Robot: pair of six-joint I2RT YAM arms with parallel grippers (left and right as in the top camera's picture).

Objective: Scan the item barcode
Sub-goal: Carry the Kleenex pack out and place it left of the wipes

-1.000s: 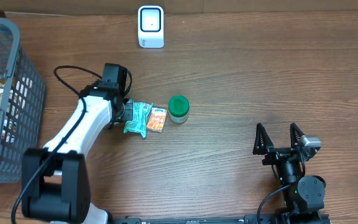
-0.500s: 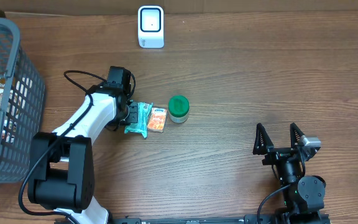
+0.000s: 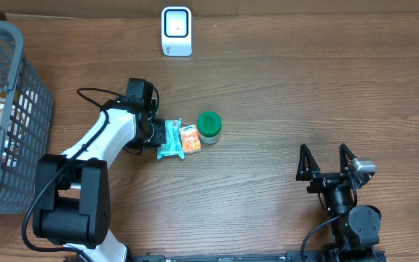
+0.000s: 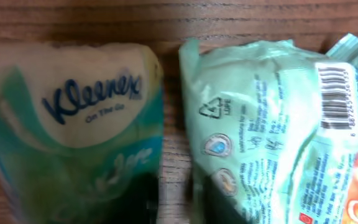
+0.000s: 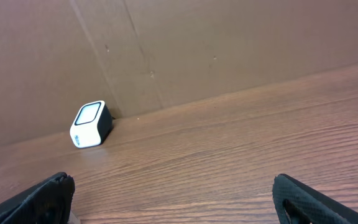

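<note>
Wooden table [image 3: 268, 87] — left gripper [image 3: 158, 136] at Kleenex pack [image 4: 73, 118], slightly open, whether moving untellable (jaws blurred) — right gripper [image 3: 322, 150] spread wide.

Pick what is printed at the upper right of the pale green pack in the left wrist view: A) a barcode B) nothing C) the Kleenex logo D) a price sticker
A: the black stripes of a barcode sit near the upper right corner of the pale green pack.
</note>
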